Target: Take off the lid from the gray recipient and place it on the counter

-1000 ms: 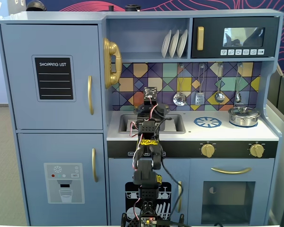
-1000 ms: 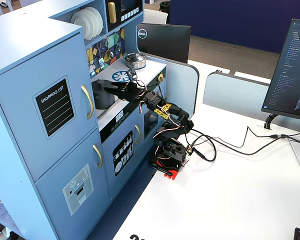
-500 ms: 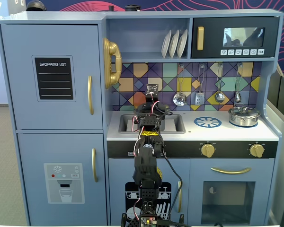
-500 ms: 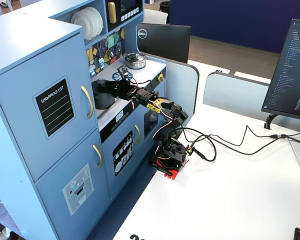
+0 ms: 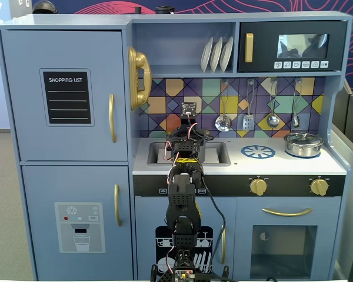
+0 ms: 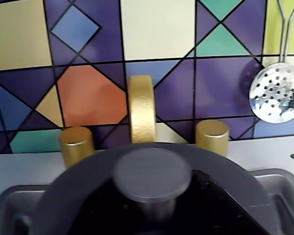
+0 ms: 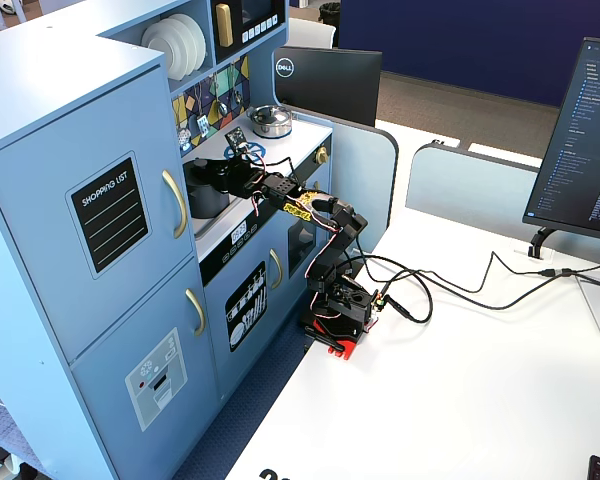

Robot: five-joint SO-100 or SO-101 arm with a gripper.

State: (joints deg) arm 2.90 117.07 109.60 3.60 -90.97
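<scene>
Gripper [image 7: 223, 172] over lid [image 6: 152, 174] knob on gray recipient [image 7: 206, 192] (jaw state indiscernible). Centre on knob, clamp firmly, lift vertically.

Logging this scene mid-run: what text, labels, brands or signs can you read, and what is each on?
"SHOPPING LIST": black chalkboard on the upper fridge door, also readable in a fixed view.
"DELL": back of the black monitor behind the toy kitchen.
Microwave buttons: icons only, too small to read.
Computer screen at right: lines of text, too small to read.
Ice dispenser panel: symbols only, no words.
</scene>
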